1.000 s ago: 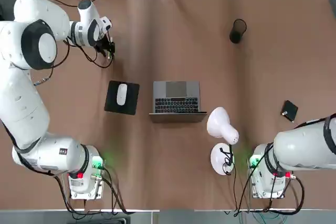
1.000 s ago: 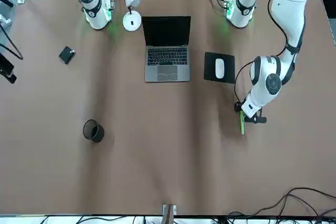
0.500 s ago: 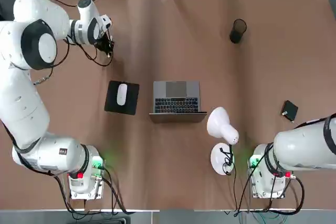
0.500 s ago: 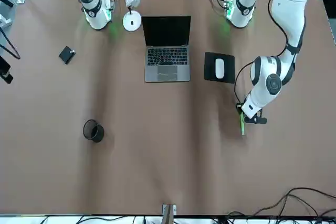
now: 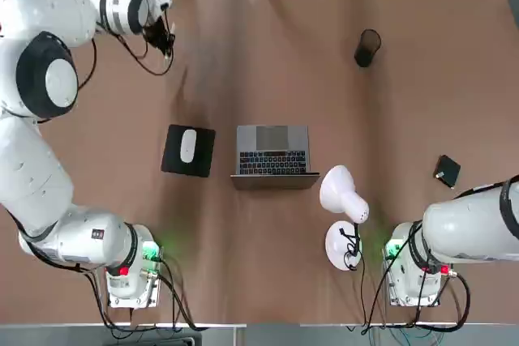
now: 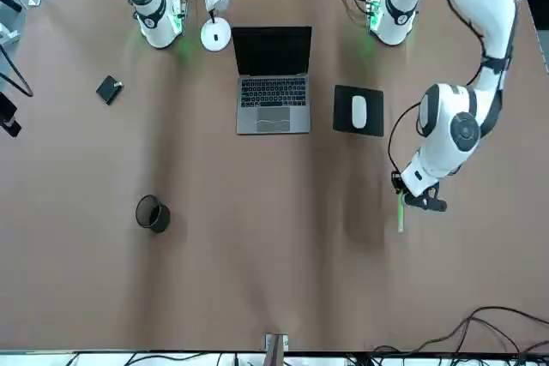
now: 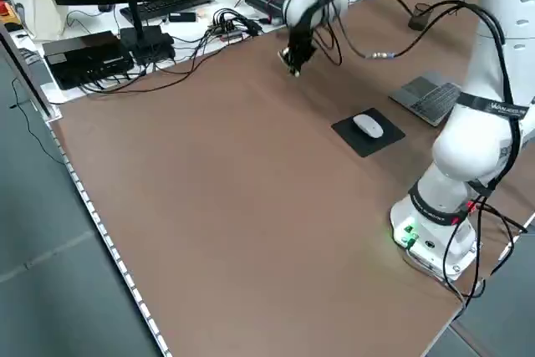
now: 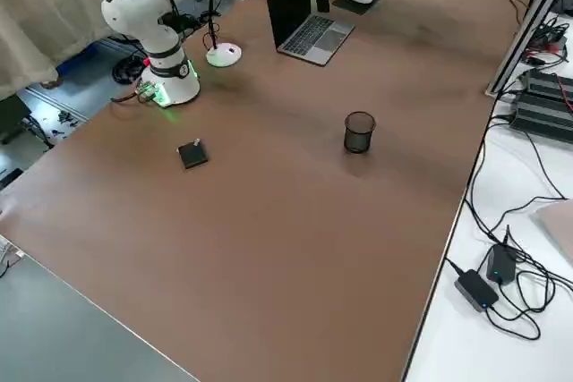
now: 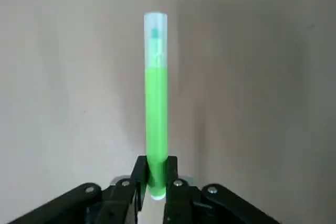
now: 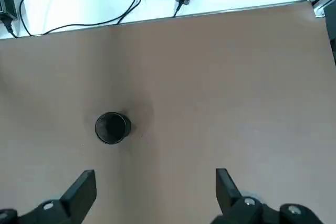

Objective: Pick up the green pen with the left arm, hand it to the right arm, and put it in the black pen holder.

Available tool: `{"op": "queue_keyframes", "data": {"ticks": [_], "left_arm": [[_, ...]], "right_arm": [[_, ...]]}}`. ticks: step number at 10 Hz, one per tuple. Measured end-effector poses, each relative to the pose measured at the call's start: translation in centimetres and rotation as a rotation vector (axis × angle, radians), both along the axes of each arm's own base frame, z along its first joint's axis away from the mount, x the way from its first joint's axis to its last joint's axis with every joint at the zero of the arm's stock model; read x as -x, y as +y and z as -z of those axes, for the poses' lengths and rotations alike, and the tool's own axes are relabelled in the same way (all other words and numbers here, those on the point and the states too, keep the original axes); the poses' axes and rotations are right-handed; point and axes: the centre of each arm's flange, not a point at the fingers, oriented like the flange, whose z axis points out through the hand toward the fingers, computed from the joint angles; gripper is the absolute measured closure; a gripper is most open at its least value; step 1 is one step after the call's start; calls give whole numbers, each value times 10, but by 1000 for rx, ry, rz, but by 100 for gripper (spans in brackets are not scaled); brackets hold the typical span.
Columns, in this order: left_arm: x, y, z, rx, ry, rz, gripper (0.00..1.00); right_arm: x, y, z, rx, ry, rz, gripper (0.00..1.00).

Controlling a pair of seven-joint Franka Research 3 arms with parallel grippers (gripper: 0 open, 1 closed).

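The green pen sticks straight out from my left gripper, whose fingers are shut on its near end. In the front view the pen hangs a little above the brown table, under the left gripper, at the far left of the table beyond the mouse pad. From overhead the left gripper shows near the back edge. The black pen holder stands upright at the far right and is seen below my open right gripper as a round cup. The right arm stays back by its base.
A laptop sits open mid-table, with a black mouse pad and a white mouse to its left. A white desk lamp stands near the right arm's base. A small flat black square lies at the right. Cables run along the far edge.
The left gripper has shut on the green pen and risen with it off the table. The right arm has not moved.
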Motion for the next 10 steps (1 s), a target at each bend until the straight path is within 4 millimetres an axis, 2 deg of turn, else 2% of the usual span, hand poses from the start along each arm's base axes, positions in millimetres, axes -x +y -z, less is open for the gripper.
{"op": "queue_keyframes", "data": {"ticks": [3,5,6,7,10], "left_arm": [[-31,-12,-71,5,-53,129,82],[-43,-13,-98,0,-101,238,82],[-44,-17,-101,-2,-109,292,82],[-44,-28,-103,4,-116,329,82],[-46,-91,-130,51,-177,421,82]], "right_arm": [[0,0,0,0,-1,0,0],[0,0,0,-2,-1,-1,0],[0,1,0,-4,-1,-1,0],[0,1,0,-5,-1,-2,0],[0,5,0,-13,-1,-7,0]]}}
